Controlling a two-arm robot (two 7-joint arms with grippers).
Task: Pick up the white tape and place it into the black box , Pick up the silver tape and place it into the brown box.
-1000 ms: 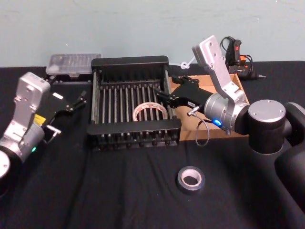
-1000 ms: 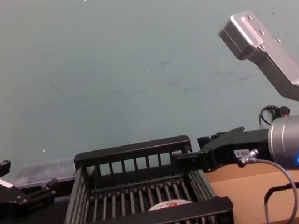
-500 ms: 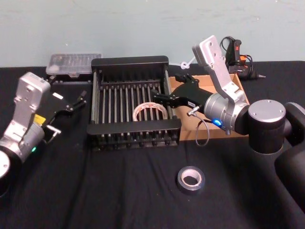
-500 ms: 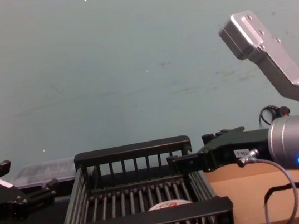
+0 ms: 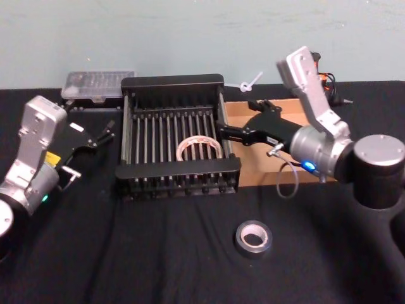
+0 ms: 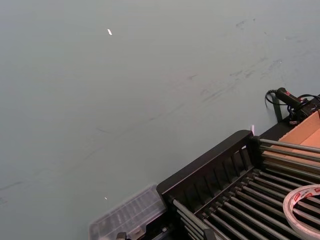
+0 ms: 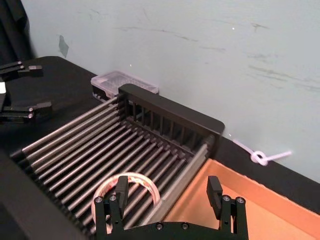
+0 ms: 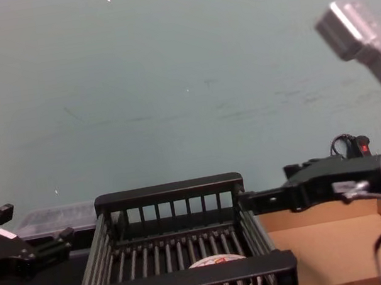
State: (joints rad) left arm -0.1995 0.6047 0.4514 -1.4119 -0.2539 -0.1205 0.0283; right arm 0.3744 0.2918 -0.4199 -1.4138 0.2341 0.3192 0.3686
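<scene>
- Pulling back rightward, the right gripper [image 5: 223, 132] is hanging open and empty over the black box [image 5: 174, 81] rim.
- White tape [image 5: 199, 149] is lying inside; silver tape [image 5: 254, 237] is sitting on the desk [image 5: 126, 253].
- Left gripper [image 5: 104, 133] is idling open.

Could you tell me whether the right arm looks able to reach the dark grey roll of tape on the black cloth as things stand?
Probably yes. The dark grey roll of tape lies flat in the open, nothing beside or over it. The right gripper, open and empty, hovers over the slatted black crate's right wall.

Even soft light, faint blur, no glare
</scene>
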